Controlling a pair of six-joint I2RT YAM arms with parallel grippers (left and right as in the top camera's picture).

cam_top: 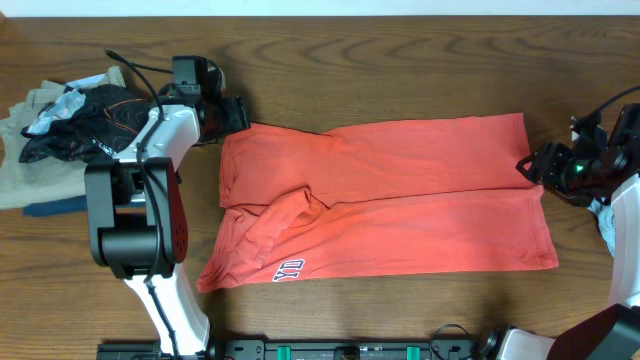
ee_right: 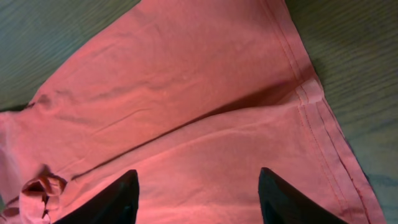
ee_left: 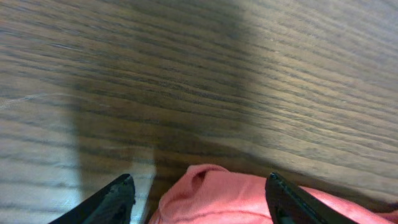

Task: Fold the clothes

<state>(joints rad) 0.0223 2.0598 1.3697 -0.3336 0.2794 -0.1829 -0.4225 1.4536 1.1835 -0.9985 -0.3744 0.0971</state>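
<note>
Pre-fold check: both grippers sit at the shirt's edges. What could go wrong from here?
Left gripper is open around just a small corner bump of the shirt; a thin pinch may slip. Right gripper hangs open by the layered hem; it might catch only the top layer. The bunched sleeve could get folded in crooked.

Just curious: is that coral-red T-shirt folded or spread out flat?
Partly folded: the coral-red fabric T-shirt is doubled over lengthwise, a layer edge crossing its middle; one sleeve lies bunched.
</note>
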